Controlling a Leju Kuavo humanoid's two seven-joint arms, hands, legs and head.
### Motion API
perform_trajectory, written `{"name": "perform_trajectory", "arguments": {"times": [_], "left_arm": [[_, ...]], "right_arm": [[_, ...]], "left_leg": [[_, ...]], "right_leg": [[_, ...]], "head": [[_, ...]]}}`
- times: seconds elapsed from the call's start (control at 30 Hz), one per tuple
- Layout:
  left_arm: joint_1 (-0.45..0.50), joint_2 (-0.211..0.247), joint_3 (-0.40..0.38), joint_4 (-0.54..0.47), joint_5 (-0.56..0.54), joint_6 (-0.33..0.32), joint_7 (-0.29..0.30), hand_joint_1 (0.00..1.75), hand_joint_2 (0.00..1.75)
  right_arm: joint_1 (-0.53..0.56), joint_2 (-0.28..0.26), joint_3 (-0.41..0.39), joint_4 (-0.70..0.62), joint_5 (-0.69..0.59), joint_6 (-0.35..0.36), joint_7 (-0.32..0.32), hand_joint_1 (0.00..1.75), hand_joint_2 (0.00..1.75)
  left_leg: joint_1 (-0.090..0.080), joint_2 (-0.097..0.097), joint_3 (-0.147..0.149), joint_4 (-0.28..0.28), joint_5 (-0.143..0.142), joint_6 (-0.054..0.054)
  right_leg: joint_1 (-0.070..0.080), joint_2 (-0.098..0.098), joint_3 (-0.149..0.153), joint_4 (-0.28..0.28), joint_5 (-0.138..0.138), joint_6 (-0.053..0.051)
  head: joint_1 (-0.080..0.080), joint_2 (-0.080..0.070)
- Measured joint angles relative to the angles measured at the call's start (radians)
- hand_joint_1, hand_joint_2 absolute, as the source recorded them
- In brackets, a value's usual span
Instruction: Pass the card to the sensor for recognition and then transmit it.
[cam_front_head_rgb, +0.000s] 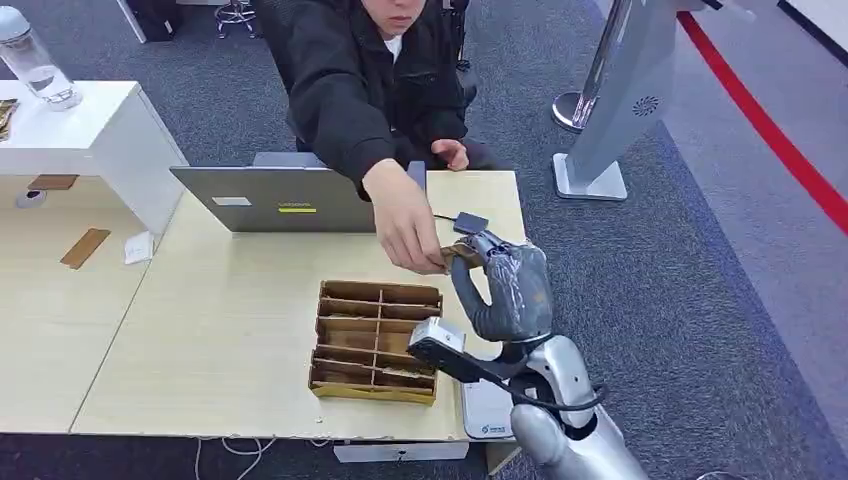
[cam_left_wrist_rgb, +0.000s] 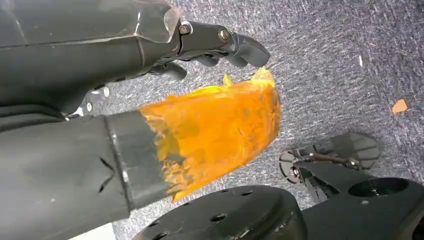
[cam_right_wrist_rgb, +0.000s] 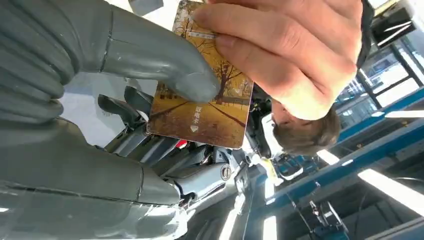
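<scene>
We see the light wooden desk (cam_front_head_rgb: 230, 330) spread across the head view, with grey carpet around it. A person (cam_front_head_rgb: 370, 70) in a black jacket sits at its far side behind a silver laptop (cam_front_head_rgb: 280, 200) and reaches one arm forward over the desk. Nearer us stands a brown cardboard divider tray (cam_front_head_rgb: 376, 341) with several compartments, and a white device (cam_front_head_rgb: 487, 410) lies on the desk edge just right of it, partly hidden by our right arm. A white cabinet (cam_front_head_rgb: 90, 140) stands at the left with a clear bottle (cam_front_head_rgb: 35, 60) on top.

Our right hand (cam_front_head_rgb: 505, 285) is raised above the desk, right of the tray. It grasps the card (cam_right_wrist_rgb: 202, 102), a golden card printed with autumn trees. In the right wrist view the thick grey thumb (cam_right_wrist_rgb: 165, 65) presses on the card's face while darker fingers lie behind it. The person's hand (cam_right_wrist_rgb: 285, 50) pinches the opposite end of the same card, so both hold it at once, up in the air between the laptop and the tray.

Our left hand (cam_left_wrist_rgb: 220, 42) hangs over the carpet, shown in the left wrist view. Its dark fingers are curled slightly and hold nothing. An orange wrapping (cam_left_wrist_rgb: 220, 130) covers the thumb.
</scene>
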Motion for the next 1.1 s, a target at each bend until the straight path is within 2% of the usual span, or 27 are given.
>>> {"name": "perform_trajectory", "arguments": {"times": [0.03, 0.67, 1.1], "left_arm": [[0.0, 0.0, -0.003, 0.0, 0.0, 0.0, 0.001, 0.0, 0.0], [0.0, 0.0, -0.011, 0.0, 0.002, 0.0, 0.002, 0.0, 0.0], [0.0, 0.0, -0.011, 0.0, 0.018, 0.002, 0.002, 0.0, 0.0]], "right_arm": [[-0.004, 0.004, 0.001, 0.003, 0.0, 0.0, 0.0, 0.03, 1.75], [-0.02, 0.018, 0.024, 0.016, 0.017, -0.005, 0.012, 0.0, 1.75], [0.056, 0.018, 0.067, -0.027, 0.0, -0.037, -0.042, 0.0, 1.75]], "left_leg": [[0.0, 0.0, 0.0, 0.0, 0.0, 0.0], [0.0, 0.0, 0.0, 0.0, 0.0, 0.0], [0.0, 0.0, -0.001, 0.0, 0.0, 0.0]], "right_leg": [[0.0, 0.0, 0.0, 0.0, 0.0, 0.0], [0.0, 0.0, -0.001, 0.0, 0.0, 0.0], [0.0, 0.0, -0.001, 0.0, 0.0, 0.0]], "head": [[0.0, 0.0], [0.0, 0.0], [0.0, 0.0]]}}
